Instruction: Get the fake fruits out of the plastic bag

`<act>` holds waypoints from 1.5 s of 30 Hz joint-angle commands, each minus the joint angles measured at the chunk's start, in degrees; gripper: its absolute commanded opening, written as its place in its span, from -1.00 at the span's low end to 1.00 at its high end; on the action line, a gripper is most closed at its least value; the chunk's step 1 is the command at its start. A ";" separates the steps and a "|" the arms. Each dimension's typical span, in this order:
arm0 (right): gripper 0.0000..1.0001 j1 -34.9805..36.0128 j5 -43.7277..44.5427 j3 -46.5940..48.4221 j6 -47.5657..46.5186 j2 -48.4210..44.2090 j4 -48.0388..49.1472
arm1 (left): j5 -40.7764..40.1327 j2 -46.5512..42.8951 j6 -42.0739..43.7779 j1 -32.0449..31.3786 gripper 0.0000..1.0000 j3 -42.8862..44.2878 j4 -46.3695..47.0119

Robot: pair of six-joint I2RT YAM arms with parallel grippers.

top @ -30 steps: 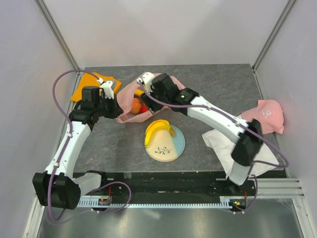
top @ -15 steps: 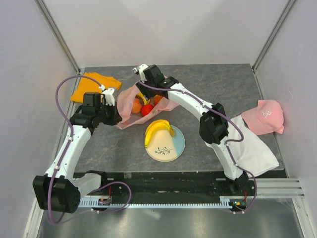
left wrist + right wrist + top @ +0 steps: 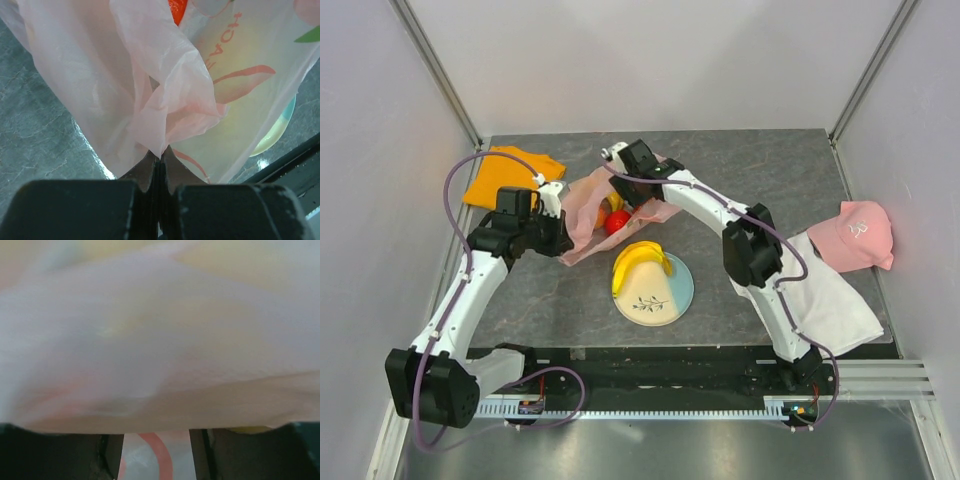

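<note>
The pink plastic bag (image 3: 588, 205) lies behind the plate, mouth toward the right. My left gripper (image 3: 563, 228) is shut on a gathered fold of its film (image 3: 160, 155). My right gripper (image 3: 623, 190) reaches into the bag from above. In its wrist view the film (image 3: 160, 340) drapes over the fingertips, and the jaws stand apart at the bottom edge. A red fruit (image 3: 616, 222) and an orange one (image 3: 601, 214) show inside the bag, with the red one (image 3: 177, 7) also glimpsed through the film. The yellow banana bunch (image 3: 640, 260) rests on the plate (image 3: 665, 298).
A folded orange cloth (image 3: 510, 172) lies at the back left. At the right, a pink cap (image 3: 860, 232) sits beside a white cloth (image 3: 825, 298). Frame posts and white walls enclose the table.
The right arm has stretched out and its gripper has come down into the bag's mouth. My left gripper has shifted slightly toward the front, still pinching the bag. The bag has bunched up between them.
</note>
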 commanded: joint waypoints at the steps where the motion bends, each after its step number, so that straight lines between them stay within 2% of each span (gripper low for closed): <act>1: 0.11 -5.02 5.04 -16.38 2.14 -11.50 -2.74 | -0.42 -0.24 5.36 -2.29 -0.97 1.69 -1.86; 2: 0.11 -5.64 6.00 -25.03 1.88 -16.58 -2.04 | -1.56 -0.16 5.97 -2.82 -0.97 1.51 -1.42; 5: 0.12 -7.40 8.91 -38.51 1.18 -25.13 0.16 | -3.32 2.12 6.24 -4.23 -0.97 1.33 1.29; 8: 0.18 -8.55 9.61 -45.05 1.18 -29.62 1.22 | -4.38 7.56 6.15 -5.20 -0.97 3.96 2.71; 10: 0.20 -8.55 9.53 -45.60 0.91 -30.51 1.57 | -4.82 12.31 5.98 -5.99 -0.97 7.47 2.97; 15: 0.20 -8.46 1.90 -35.95 2.13 -27.71 2.01 | -4.64 16.10 5.71 -7.04 -0.97 11.26 3.15; 20: 0.21 -7.41 -3.91 -23.40 4.25 -19.01 2.01 | -4.65 15.23 5.10 -7.13 -0.97 11.79 3.33; 28: 0.27 -5.03 -4.53 -10.55 8.12 -8.20 1.66 | -3.77 15.05 4.22 -7.22 -0.97 14.25 1.48; 37: 0.40 -4.68 -4.36 -5.17 9.44 -2.04 1.83 | -2.27 16.45 3.43 -7.22 -0.97 16.10 1.31; 38: 0.37 -4.68 -4.27 -5.17 9.44 -1.69 1.83 | -2.27 16.63 3.34 -7.22 -0.97 16.45 1.31; 41: 0.10 -4.59 -3.31 -5.26 9.09 -0.72 2.27 | -2.27 16.63 3.08 -7.22 -0.97 16.80 1.30; 42: -0.10 -4.59 -3.13 -5.26 8.82 -0.28 2.45 | -2.27 16.72 3.08 -7.22 -0.97 16.80 1.31; 44: -0.26 -4.59 -2.78 -4.29 8.12 0.07 2.89 | -2.45 16.98 3.08 -7.22 -0.97 16.89 1.30; 45: -0.43 -4.59 -3.04 -3.85 7.77 -0.10 2.98 | -2.53 16.98 2.99 -7.22 -0.97 16.98 1.39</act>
